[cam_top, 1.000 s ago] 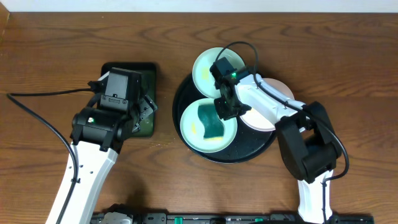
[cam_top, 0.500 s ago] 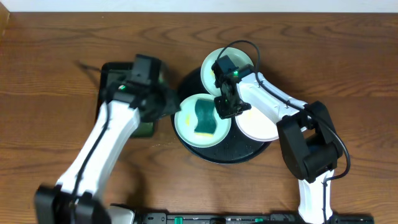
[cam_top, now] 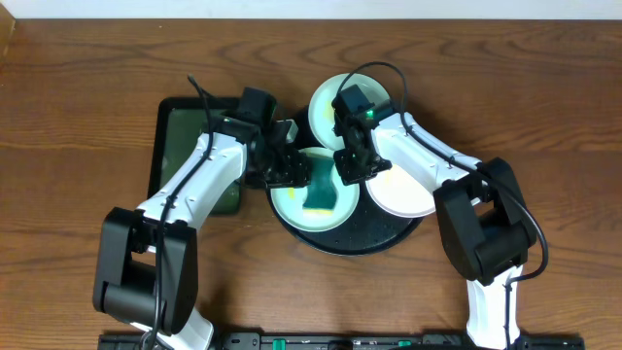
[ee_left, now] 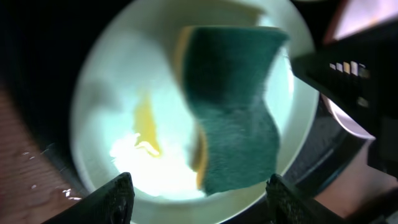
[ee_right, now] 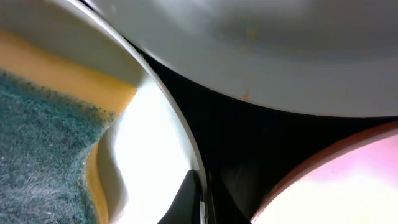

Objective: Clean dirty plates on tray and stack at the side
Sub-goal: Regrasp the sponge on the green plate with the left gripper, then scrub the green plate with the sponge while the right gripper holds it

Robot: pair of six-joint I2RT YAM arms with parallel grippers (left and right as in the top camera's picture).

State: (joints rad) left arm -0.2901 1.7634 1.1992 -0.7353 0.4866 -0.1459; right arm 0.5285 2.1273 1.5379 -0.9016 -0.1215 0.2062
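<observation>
The round black tray (cam_top: 381, 233) holds three plates. The front mint plate (cam_top: 290, 204) carries a green and yellow sponge (cam_top: 321, 191). A second mint plate (cam_top: 326, 105) lies at the back and the white plate (cam_top: 406, 194) at the right. My right gripper (cam_top: 348, 167) is shut on the front mint plate's right rim (ee_right: 186, 155). My left gripper (cam_top: 292, 167) is open just above that plate's left side. In the left wrist view its fingers (ee_left: 202, 202) straddle the plate (ee_left: 112, 93), with the sponge (ee_left: 230, 106) and a yellow smear (ee_left: 146, 124) between them.
A dark green rectangular tray (cam_top: 185, 146) lies left of the round tray, under my left arm. Bare wooden table (cam_top: 87, 97) lies all around. The right wrist view shows the back mint plate (ee_right: 249, 50) and the white plate (ee_right: 348, 180) close by.
My left arm swung from the green tray to the right, over the sponge plate. The right gripper closed on the plate's rim; the plate shifted slightly left.
</observation>
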